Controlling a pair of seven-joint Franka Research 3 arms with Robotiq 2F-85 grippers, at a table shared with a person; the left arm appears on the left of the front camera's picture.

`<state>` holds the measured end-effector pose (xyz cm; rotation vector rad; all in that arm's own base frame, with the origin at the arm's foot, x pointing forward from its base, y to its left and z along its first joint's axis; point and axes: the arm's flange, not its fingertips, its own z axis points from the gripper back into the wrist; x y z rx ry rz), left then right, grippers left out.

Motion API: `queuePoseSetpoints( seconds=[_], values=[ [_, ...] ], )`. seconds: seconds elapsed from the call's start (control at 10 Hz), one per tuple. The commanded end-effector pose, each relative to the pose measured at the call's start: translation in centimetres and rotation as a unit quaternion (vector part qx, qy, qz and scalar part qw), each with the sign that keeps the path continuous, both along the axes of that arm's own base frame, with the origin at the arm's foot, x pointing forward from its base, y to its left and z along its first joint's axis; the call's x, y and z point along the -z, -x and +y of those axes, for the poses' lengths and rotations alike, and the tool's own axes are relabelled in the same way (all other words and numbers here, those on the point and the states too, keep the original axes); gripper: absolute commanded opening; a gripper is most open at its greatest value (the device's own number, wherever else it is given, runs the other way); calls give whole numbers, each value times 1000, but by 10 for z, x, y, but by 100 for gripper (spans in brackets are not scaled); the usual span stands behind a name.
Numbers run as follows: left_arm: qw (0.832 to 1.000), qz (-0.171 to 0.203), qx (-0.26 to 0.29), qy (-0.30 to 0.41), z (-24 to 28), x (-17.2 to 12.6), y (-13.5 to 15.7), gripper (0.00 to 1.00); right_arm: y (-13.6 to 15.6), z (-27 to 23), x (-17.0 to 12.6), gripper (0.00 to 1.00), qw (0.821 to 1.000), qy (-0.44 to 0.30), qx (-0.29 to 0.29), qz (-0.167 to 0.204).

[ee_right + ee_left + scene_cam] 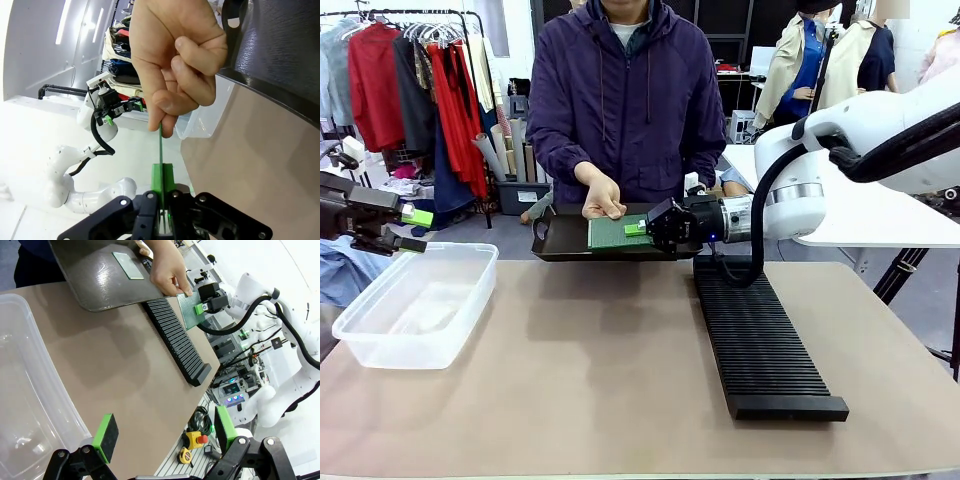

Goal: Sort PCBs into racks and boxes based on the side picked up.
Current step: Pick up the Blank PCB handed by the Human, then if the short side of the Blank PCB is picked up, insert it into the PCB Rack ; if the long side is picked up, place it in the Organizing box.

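A person's hand (603,197) holds a green PCB (612,233) over a dark tray (556,246) at the far middle. My right gripper (642,228) is shut on that PCB's right edge. In the right wrist view the PCB (160,145) stands edge-on between the hand (175,65) and my right gripper (161,172). A second PCB (127,265) lies flat on the tray (90,285). My left gripper (418,230) hangs open and empty above the clear box (415,300) at the left. The black rack (760,345) lies on the right.
The brown table (600,380) spreads between box and rack. In the left wrist view the box wall (30,380) is close at the left and the rack (175,337) runs beyond it. Clothes racks and other people stand behind the table.
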<state>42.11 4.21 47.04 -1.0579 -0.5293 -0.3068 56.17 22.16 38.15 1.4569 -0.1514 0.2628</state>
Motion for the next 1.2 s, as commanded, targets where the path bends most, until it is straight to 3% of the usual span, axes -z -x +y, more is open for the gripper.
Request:
queuePoseSetpoints(
  seconds=[0.0, 1.1],
  values=[
    [1000, 3, -3, 7, 0, -3, 0, 100, 0, 1, 0, 0, 1000, 2, 4, 1],
    [1000, 3, -3, 7, 0, -3, 0, 100, 0, 1, 0, 0, 1000, 2, 4, 1]
  ],
)
